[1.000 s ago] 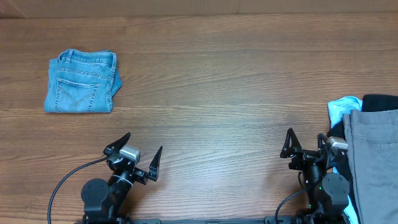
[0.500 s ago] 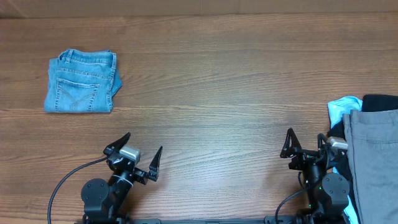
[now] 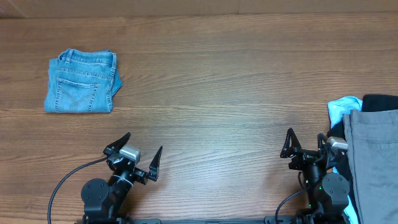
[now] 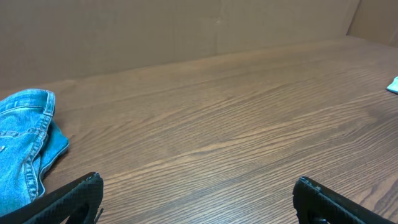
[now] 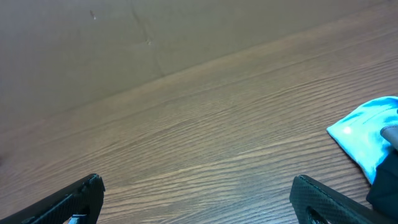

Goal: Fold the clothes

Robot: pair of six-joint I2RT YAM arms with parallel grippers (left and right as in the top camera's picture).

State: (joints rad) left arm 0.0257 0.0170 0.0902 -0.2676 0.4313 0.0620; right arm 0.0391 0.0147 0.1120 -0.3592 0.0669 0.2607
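Observation:
The clothes, a pair of light blue jeans [image 3: 82, 82], lie folded into a compact square at the table's far left, a stitched back pocket facing up. In the left wrist view an edge of the jeans [image 4: 26, 146] shows at the left. My left gripper [image 3: 144, 149] rests near the front edge, well below the jeans, open with nothing between its fingers [image 4: 68, 199]. My right gripper [image 3: 306, 144] sits at the front right, open and empty too, its fingers [image 5: 323, 199] spread wide over bare wood.
A pile of other garments lies at the right edge: grey trousers [image 3: 373, 162], a black piece [image 3: 379, 102] and a pale blue cloth [image 3: 342, 109], which also shows as the pale blue cloth [image 5: 367, 134] in the right wrist view. A brown wall backs the wooden table [image 3: 224, 81].

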